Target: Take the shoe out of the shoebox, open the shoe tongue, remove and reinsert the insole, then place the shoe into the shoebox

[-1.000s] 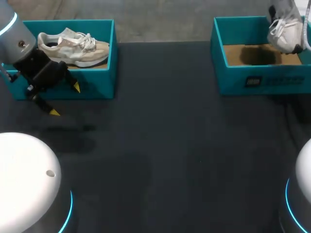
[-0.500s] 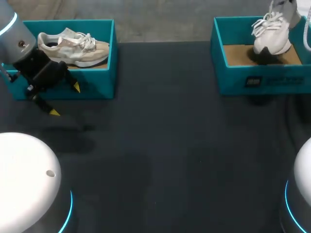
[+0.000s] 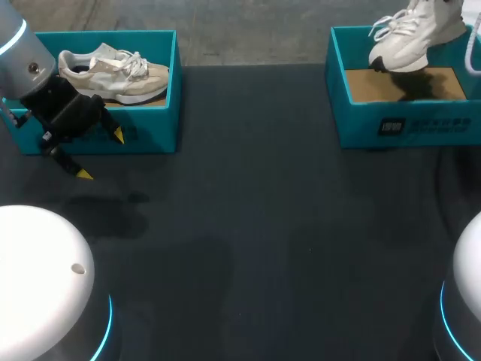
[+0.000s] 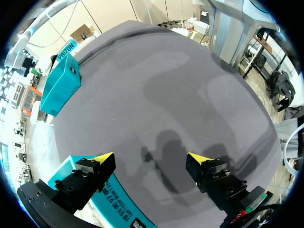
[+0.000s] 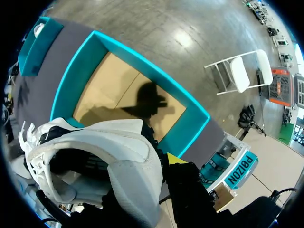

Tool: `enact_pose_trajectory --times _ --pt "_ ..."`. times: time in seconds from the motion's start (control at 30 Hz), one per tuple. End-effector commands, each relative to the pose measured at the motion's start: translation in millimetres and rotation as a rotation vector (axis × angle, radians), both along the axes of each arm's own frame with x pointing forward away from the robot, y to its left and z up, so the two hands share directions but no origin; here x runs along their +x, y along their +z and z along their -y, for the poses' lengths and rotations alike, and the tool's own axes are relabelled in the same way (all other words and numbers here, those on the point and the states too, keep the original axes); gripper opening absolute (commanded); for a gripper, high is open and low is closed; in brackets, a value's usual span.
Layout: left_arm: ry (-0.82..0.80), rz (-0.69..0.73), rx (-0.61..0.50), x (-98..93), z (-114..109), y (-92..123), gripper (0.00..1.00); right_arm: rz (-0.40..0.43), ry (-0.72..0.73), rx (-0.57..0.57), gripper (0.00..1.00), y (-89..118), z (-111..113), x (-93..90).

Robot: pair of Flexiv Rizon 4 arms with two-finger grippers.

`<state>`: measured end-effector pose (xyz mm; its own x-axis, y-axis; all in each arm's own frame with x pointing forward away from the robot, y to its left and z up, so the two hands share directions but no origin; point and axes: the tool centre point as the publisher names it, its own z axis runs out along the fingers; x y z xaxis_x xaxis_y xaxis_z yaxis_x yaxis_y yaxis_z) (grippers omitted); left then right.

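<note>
A white shoe (image 3: 409,37) hangs above the right teal shoebox (image 3: 406,120), toe pointing left and sole in front of the back rim. In the right wrist view my right gripper (image 5: 159,164) is shut on the heel collar of the white shoe (image 5: 118,156); one yellow tip shows beside the heel, the other is hidden by the shoe. Under it lies the shoebox's brown floor (image 5: 118,95), bare, with the shoe's shadow on it. My left gripper (image 3: 101,154) stands open in front of the left shoebox (image 3: 143,131), nothing between its fingers (image 4: 104,157).
A beige shoe (image 3: 113,71) lies on its sole inside the left teal shoebox. In the left wrist view, dark tabletop (image 4: 180,104) stretches ahead of the left gripper, with the right shoebox (image 4: 59,85) at its far side.
The white shoe has swung from toe-down at the box's right end to nearly level, shifting left and up. My left arm has not moved.
</note>
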<state>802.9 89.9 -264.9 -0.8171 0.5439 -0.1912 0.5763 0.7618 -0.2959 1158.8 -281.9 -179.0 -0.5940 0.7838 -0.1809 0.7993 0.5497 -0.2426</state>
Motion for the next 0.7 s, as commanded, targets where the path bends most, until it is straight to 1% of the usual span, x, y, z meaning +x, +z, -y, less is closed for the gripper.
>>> enact_pose_trajectory --times 0.03,0.1,0.17,0.27,0.3,0.47,0.57,0.7 --pt "0.0 -0.002 0.004 0.3 0.1 0.5 1.0 -0.031 -0.01 0.012 0.0 3.5 0.9 8.2" --pt "0.0 -0.002 0.004 0.3 0.1 0.5 1.0 -0.013 -0.096 0.022 0.0 0.9 8.9 6.7" --pt "0.0 -0.002 0.004 0.3 0.1 0.5 1.0 0.014 -0.166 0.061 0.0 -1.8 17.1 2.1" --pt "0.0 -0.002 0.004 0.3 0.1 0.5 1.0 0.05 -0.284 0.059 0.0 -8.7 27.7 -5.0" --pt "0.0 -0.002 0.004 0.3 0.1 0.5 1.0 0.078 -0.344 0.094 0.0 -10.9 33.5 -9.5" --pt "0.0 -0.002 0.004 0.3 0.1 0.5 1.0 0.115 -0.524 0.151 0.0 -22.4 52.8 -21.7" --pt "0.0 -0.002 0.004 0.3 0.1 0.5 1.0 0.123 -0.604 0.135 0.0 -25.2 53.2 -31.4" --pt "0.0 -0.002 0.004 0.3 0.1 0.5 1.0 0.117 -0.625 0.111 0.0 -25.8 46.1 -36.9"
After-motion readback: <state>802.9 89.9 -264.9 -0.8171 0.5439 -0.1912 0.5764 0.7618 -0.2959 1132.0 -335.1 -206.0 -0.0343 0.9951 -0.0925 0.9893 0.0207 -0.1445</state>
